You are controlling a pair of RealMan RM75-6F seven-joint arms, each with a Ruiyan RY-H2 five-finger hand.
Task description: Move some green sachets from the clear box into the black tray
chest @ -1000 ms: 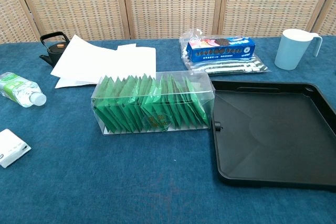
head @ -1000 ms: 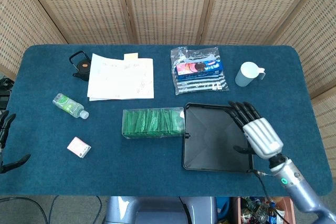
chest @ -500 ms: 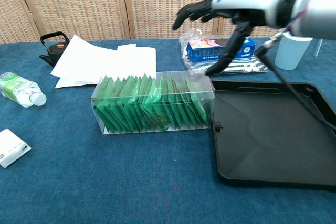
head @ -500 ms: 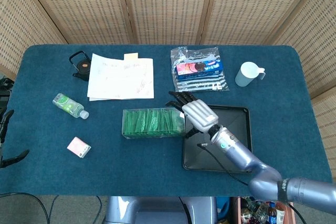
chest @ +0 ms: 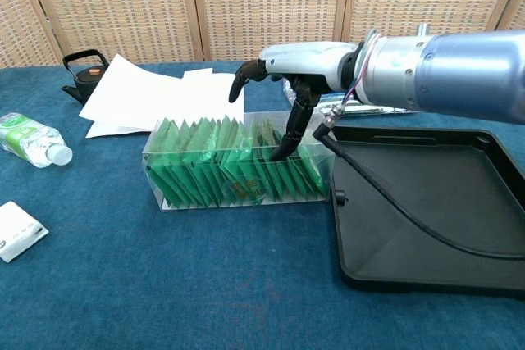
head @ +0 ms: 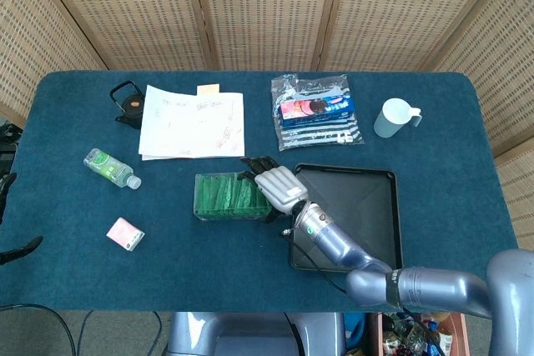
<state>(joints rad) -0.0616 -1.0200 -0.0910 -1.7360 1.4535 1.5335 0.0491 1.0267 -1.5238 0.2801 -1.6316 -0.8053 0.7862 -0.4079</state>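
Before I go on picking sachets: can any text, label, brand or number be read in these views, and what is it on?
None is readable.
White papers: handwriting, too small.
Blue snack pack: print blurred.
Bottle: green label illegible.
Green sachets: printed emblem, unreadable.
Small white packet: nothing legible.

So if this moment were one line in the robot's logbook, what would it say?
stage: reaching into clear box | right hand: over green sachets, a finger dipping among them, nothing lifted | black tray: no sachets yet

Silver-shelled right hand (chest: pixel 299 63), black fingers (chest: pixel 294 125), blue-grey arm (chest: pixel 447 67), black cable (chest: pixel 394 211)
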